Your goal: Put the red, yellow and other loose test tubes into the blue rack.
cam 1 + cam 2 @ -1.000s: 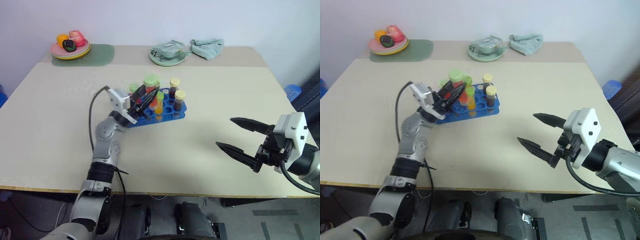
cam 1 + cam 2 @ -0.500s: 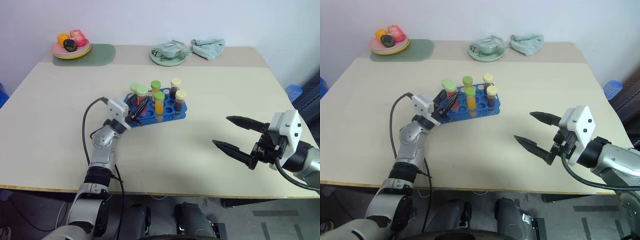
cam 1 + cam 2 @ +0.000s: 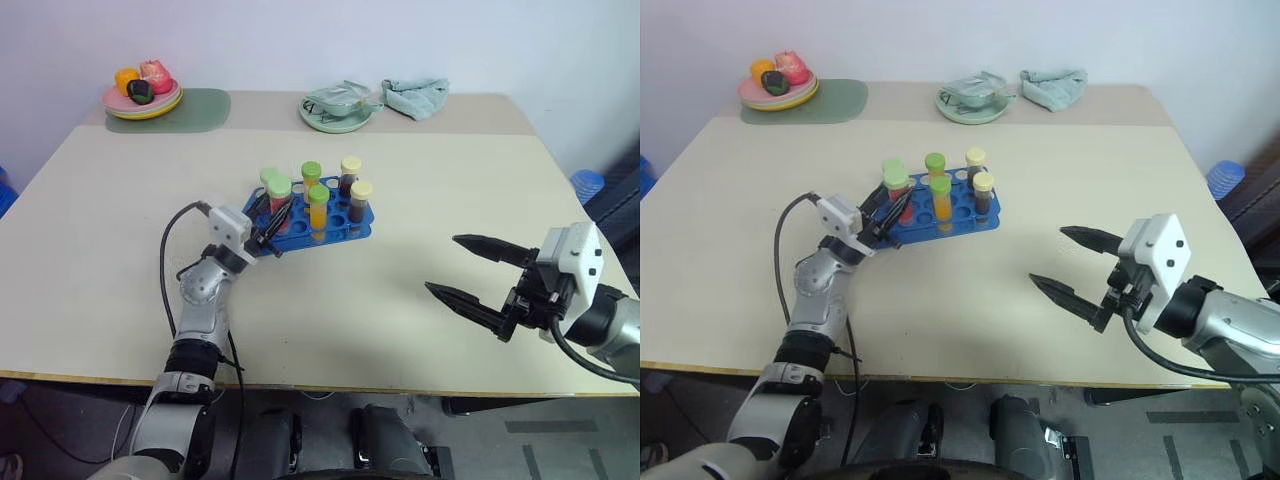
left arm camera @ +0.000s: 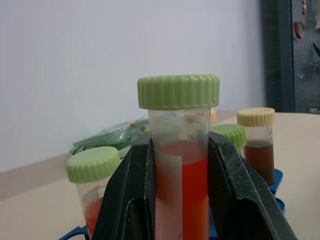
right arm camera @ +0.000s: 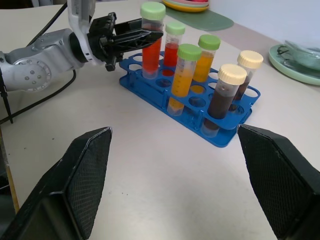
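Observation:
The blue rack [image 3: 362, 215] stands mid-table. My left gripper [image 3: 280, 208] is shut on a green-capped red test tube [image 4: 181, 130], one black finger [image 4: 129, 200] on each side. That tube [image 5: 151, 35] stands upright with its lower end in a hole at the rack's [image 5: 220, 137] left end. Another red tube [image 5: 172, 42], two yellow-orange tubes [image 5: 182, 70] and two dark cream-capped tubes [image 5: 222, 92] sit in the rack too. My right gripper [image 3: 442, 263] hangs open over the table, right of the rack, with nothing between its fingers.
At the table's back edge are a plate of fruit [image 3: 142, 95] on a green mat [image 3: 195, 108], a green plate with a clear bag [image 3: 338, 108] and a teal cloth [image 3: 415, 95]. Bare tabletop lies between the rack and my right gripper.
My left gripper has sunk with the red tube, bringing it from tilted above the rack to upright in a hole. The right gripper has kept still.

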